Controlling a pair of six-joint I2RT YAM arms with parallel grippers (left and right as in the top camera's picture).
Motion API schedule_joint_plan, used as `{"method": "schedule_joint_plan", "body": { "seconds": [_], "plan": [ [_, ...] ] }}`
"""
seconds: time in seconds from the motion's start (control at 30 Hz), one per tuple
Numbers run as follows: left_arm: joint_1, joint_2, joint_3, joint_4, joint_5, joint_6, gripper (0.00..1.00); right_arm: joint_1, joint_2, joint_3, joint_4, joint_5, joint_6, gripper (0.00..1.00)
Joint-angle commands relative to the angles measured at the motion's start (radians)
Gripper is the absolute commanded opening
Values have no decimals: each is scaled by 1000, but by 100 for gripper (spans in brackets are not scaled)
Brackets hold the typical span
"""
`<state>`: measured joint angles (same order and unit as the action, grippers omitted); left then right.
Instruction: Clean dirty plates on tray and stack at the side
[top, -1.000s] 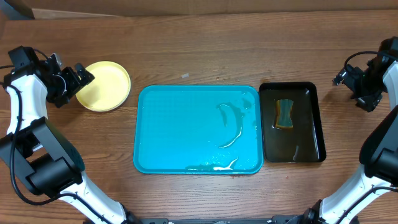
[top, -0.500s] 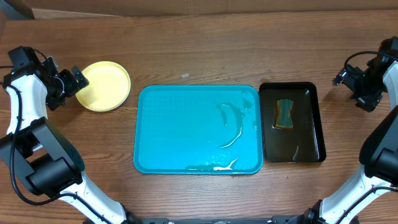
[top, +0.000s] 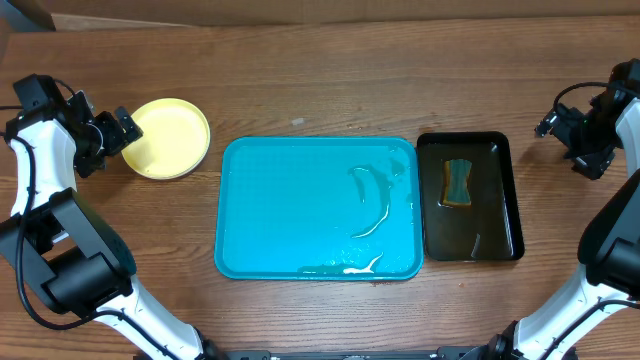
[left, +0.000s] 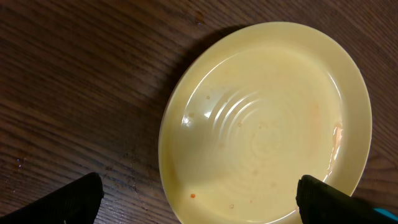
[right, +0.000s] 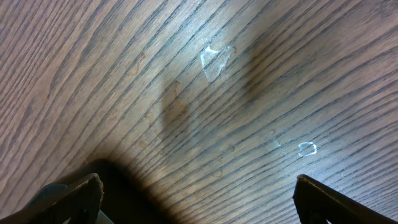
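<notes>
Wooden table (top: 320, 90), turquoise tray (top: 280, 205), black tray (top: 497, 222), sponge (top: 458, 183)

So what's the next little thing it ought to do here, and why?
Probably draw the left gripper back from the yellow plate. Its jaws stand open and empty beside the plate's edge, the plate lies on the table left of the blue tray, the tray holds only wet streaks, and the sponge lies in the black tray, so the work looks done.

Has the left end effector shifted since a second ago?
Yes. The left end effector has drawn back slightly leftward, off the left rim of the yellow plate.
</notes>
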<state>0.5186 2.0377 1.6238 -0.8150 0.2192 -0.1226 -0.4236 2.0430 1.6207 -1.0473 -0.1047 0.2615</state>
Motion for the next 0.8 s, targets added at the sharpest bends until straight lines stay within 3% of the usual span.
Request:
{"method": "schedule_joint_plan", "body": {
  "seconds": [0.0,0.53,0.77],
  "plan": [
    [-2,9,16,2,-10,11,100,3,-35,16,4,-1,4,100],
    [-2,9,16,2,-10,11,100,9,-24,16,7,-2,3,100],
    [-2,9,16,2,-10,11,100,98,-190,16,7,-1,1,100]
  ]
}}
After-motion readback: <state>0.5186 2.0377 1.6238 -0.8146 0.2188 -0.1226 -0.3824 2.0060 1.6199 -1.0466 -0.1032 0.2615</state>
